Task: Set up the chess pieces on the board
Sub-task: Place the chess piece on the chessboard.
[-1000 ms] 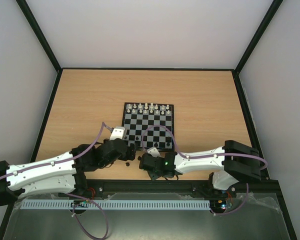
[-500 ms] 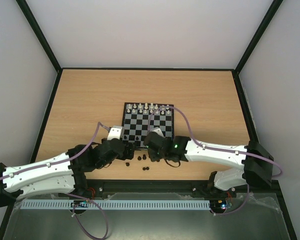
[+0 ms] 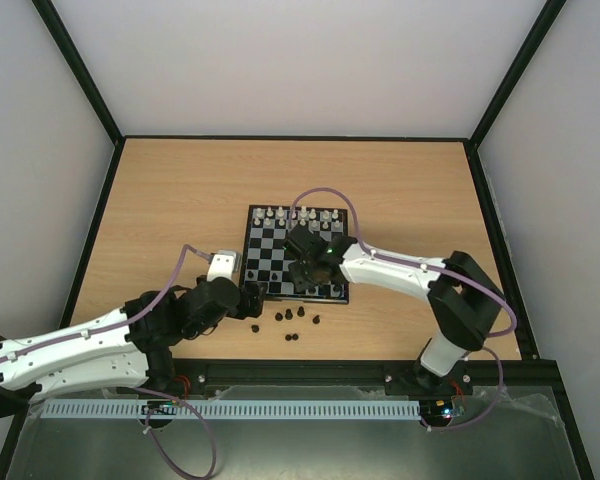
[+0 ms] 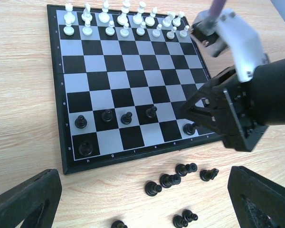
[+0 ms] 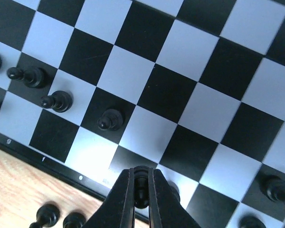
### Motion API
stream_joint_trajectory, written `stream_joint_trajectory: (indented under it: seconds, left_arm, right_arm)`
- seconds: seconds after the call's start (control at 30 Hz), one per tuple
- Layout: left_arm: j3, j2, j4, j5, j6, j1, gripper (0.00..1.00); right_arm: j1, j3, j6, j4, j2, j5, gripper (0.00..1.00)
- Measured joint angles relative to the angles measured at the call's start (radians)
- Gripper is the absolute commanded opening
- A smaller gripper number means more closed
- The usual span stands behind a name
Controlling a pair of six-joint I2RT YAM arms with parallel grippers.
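**Right gripper (image 5: pixel 141 175) brings a black chess piece (image 5: pixel 140 190) down over the near rows of the chessboard (image 5: pixel 194 47)**

The step in hand looks like placing. The right gripper is clenched on the piece, low above the board's near edge, though I cannot tell which square lies under it. Eight black men (image 4: pixel 127 118) stand on the two near rows. The white pieces (image 4: pixel 123 21) fill the far rows. The loose black pieces (image 4: pixel 169 180) lie on the worktop (image 3: pixel 180 200) just beside the near border. The left gripper (image 3: pixel 250 298) hovers there with its jaws spread wide, grasping nothing. Next, the held piece probably needs lowering upright onto a free home square and a clean release, well clear of its neighbours.
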Motion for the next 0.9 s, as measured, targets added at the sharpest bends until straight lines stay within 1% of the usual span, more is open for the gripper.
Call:
stream_joint_trajectory:
  seconds: [0.3,0.9]
  left_arm:
    - [0.000,-0.012,-0.011,-0.008,0.000,0.000,0.99]
    - [0.000,-0.031,-0.024,-0.018,0.000,0.000,0.99]
  right_arm:
    - [-0.005,0.069,-0.029,0.011,0.145,-0.028,0.01]
    - [-0.032,0.087,-0.033,0.012,0.183,-0.003,0.02]
